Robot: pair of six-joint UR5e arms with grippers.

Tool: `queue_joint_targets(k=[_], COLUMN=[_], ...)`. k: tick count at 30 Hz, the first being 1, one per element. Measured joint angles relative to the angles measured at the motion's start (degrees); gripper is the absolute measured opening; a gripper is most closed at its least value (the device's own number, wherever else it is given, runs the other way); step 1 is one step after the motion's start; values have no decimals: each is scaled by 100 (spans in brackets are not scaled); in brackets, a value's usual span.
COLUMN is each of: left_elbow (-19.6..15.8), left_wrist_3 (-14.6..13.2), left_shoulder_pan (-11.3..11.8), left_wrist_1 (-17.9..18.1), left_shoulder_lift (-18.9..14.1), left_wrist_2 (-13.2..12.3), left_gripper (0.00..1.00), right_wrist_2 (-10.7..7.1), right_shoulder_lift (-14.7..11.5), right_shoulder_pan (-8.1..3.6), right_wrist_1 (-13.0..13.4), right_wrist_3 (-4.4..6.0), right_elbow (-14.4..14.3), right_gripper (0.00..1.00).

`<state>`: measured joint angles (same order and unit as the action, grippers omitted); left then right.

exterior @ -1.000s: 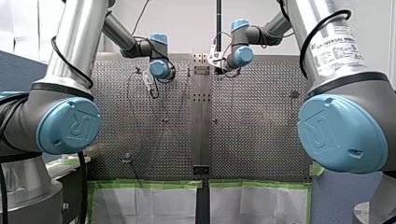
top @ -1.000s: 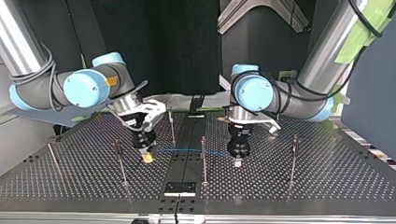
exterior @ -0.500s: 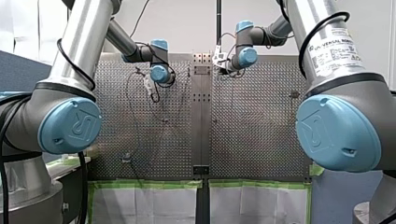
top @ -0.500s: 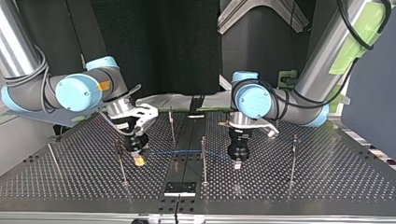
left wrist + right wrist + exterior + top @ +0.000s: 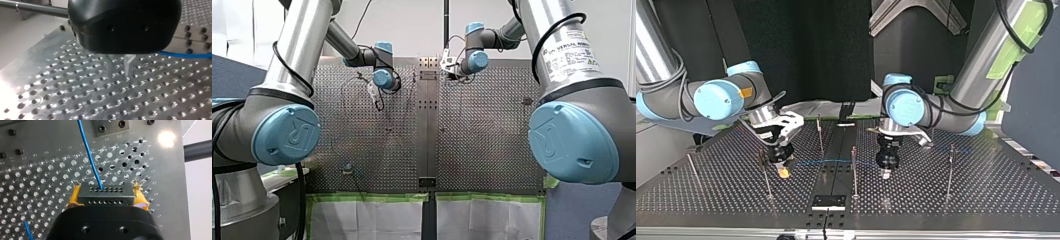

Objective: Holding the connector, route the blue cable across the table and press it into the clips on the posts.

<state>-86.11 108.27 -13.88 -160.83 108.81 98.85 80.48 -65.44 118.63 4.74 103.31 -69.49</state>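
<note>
One connector point(image 5: 104, 193) btwn R fingers point(image 5: 73, 198), apparently clamped

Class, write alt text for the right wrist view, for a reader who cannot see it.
My right gripper clamps a dark connector, with two rows of small holes, between its yellow pads. A blue cable leaves the connector and runs ahead of the gripper over the perforated table toward a bolted plate.
</note>
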Motion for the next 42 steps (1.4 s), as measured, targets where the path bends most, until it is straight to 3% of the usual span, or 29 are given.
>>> queue_joint_targets(k=[1,8,25,34,42], left_elbow=[0,-67,-816,-1013,-991], left_wrist_3=[-25,-210,-190,-152,-195], left_shoulder_pan=[-8,-97,-477,-620,-907], left_wrist_1=[-39,-398,-1208,-1369,-1302], left_shoulder_lift=[-5,-181,-959,-1395,-1754], left_wrist_2=[14,216,190,186,316], left_gripper=[100,100,100,100,100], right_wrist_2=[-2,-10,217,243,285], right_shoulder_lift=[-1,-30,-441,-459,-544], right_shoulder_pan=[0,6,10,35,16], right_wrist_1=[-3,-62,-365,-457,-548], right_wrist_3=[0,-2,-54,-86,-154], right_elbow=[0,0,-35,-54,-155], right_gripper=[0,0,0,0,0])
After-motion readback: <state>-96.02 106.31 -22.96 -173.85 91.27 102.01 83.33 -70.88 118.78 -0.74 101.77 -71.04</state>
